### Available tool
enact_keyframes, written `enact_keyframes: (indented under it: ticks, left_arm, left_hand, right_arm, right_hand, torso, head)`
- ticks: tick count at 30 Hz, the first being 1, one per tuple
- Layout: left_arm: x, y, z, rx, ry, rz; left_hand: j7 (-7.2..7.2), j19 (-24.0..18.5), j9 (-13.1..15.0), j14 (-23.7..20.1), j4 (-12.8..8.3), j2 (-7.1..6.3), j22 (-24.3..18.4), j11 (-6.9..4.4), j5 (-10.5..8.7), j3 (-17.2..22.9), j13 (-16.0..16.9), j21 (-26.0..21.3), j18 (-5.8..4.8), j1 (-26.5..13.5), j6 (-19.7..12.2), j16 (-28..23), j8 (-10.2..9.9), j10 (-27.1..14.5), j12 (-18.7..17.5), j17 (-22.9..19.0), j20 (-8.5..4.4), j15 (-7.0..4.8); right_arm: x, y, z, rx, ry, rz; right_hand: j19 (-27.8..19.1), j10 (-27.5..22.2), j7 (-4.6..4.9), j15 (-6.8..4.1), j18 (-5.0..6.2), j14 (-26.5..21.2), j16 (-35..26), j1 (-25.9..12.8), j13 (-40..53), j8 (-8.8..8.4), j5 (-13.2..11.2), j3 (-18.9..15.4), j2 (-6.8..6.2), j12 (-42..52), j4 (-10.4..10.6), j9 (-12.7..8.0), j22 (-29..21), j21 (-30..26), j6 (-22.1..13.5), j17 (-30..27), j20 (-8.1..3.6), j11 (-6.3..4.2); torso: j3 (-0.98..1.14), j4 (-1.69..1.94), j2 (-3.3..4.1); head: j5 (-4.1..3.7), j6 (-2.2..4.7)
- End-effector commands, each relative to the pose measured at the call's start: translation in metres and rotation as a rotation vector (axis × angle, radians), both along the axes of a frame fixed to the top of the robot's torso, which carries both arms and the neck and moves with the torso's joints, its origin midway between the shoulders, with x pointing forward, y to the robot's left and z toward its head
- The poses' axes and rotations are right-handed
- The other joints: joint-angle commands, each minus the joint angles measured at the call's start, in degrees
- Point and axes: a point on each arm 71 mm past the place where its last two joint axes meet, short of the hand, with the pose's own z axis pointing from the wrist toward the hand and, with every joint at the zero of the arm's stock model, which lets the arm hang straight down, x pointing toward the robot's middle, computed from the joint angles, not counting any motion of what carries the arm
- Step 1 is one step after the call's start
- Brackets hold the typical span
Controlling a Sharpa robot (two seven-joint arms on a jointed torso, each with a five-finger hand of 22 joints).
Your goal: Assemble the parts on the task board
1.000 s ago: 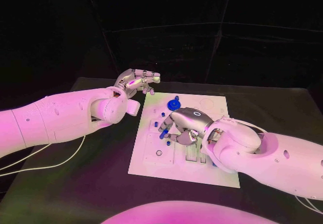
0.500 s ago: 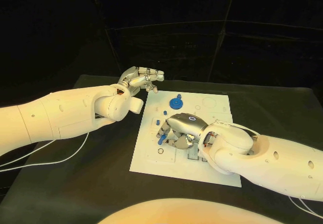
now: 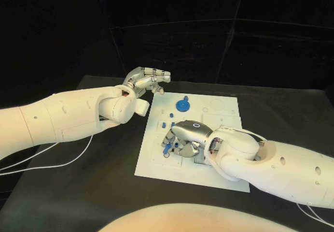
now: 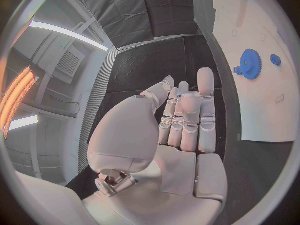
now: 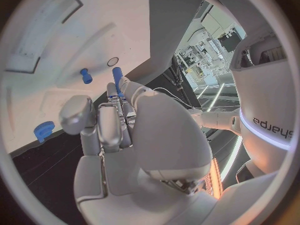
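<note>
The white task board (image 3: 209, 169) lies in the middle of the black table. My right hand (image 3: 187, 137) hangs over the board's middle and pinches a blue peg (image 3: 167, 149) (image 5: 117, 80) in its fingertips, well above the board's surface. Another blue peg (image 5: 85, 75) stands in the board beside it, near a small ring hole (image 5: 112, 61). A blue gear (image 3: 182, 105) (image 4: 250, 64) (image 5: 44, 131) sits on the far part of the board, with small blue parts (image 3: 164, 125) between it and my right hand. My left hand (image 3: 148, 79) (image 4: 184, 120) hovers off the board's far left corner, holding nothing.
Slots (image 3: 201, 162) in the board lie just under my right wrist. White cables (image 3: 48, 166) trail over the table under my left arm. Black table (image 3: 90, 193) shows on all sides of the board.
My right hand has sunk and shifted slightly toward the board's near side with the blue peg. My left hand has stayed almost where it was.
</note>
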Motion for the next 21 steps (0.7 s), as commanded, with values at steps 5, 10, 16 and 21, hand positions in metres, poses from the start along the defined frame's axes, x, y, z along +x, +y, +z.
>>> enact_keyframes:
  ticks: [5,10,16,21]
  left_arm:
    - [0.0005,-0.0011,0.0013,-0.006,-0.006,-0.006]
    - [0.0007,-0.0012,0.0012,-0.006,-0.005,-0.005]
    - [0.0009,-0.0014,0.0011,-0.006,-0.005,-0.006]
    - [0.0011,-0.0014,0.0009,-0.006,-0.004,-0.006]
  left_hand:
    - [-0.1,-0.2,-0.1,-0.4,0.1,0.26,-0.1,0.01,0.11,0.1,0.1,-0.3,0.35,0.4,-0.2,-0.3,-0.2,-0.6,0.3,0.0,0.19,-0.02]
    - [-0.1,-0.2,-0.1,-0.4,0.1,0.26,-0.1,0.01,0.11,0.1,0.1,-0.3,0.35,0.4,-0.2,-0.3,-0.2,-0.6,0.3,0.0,0.19,-0.02]
    - [-0.1,-0.2,-0.1,-0.4,0.1,0.26,-0.1,0.01,0.11,0.1,0.1,-0.3,0.35,0.4,-0.2,-0.3,-0.2,-0.6,0.3,0.0,0.19,-0.02]
    - [-0.1,-0.2,-0.1,-0.4,0.1,0.26,-0.1,0.01,0.11,0.1,0.1,-0.3,0.35,0.4,-0.2,-0.3,-0.2,-0.6,0.3,0.0,0.19,-0.02]
  right_arm:
    - [-0.0023,0.002,-0.0029,-0.028,0.014,0.031]
    - [-0.0012,0.0015,-0.0046,-0.047,0.003,0.023]
    - [0.0,0.0014,-0.007,-0.07,-0.014,0.011]
    - [0.0002,0.0018,-0.0086,-0.085,-0.023,0.006]
  right_hand:
    - [0.4,1.5,0.21,-0.39,0.37,1.5,0.3,-0.3,0.0,-0.12,0.4,0.3,-0.49,-0.2,0.1,0.0,0.1,0.3,0.4,0.0,0.01,-1.03]
    - [0.4,1.5,0.21,-0.39,0.37,1.5,0.3,-0.3,0.0,-0.12,0.4,0.3,-0.49,-0.2,0.1,0.0,0.1,0.3,0.4,0.0,0.01,-1.03]
    - [0.4,1.5,0.19,-0.4,0.38,1.5,0.3,-0.4,0.1,-0.1,0.4,0.4,-0.52,-0.2,0.0,0.0,0.0,0.3,0.5,0.0,0.01,-1.04]
    - [0.4,1.6,0.19,-0.4,0.37,1.5,0.3,-0.4,0.1,-0.09,0.4,0.5,-0.54,-0.2,0.0,0.0,0.0,0.3,0.5,0.0,0.01,-1.04]
  torso:
    - [0.0,0.02,0.0]
    - [0.03,-0.02,0.03]
    - [0.01,0.01,-0.01]
    - [0.02,-0.02,0.0]
  head:
    - [0.07,-0.15]
    - [0.16,-0.24]
    - [0.14,-0.29]
    - [0.17,-0.38]
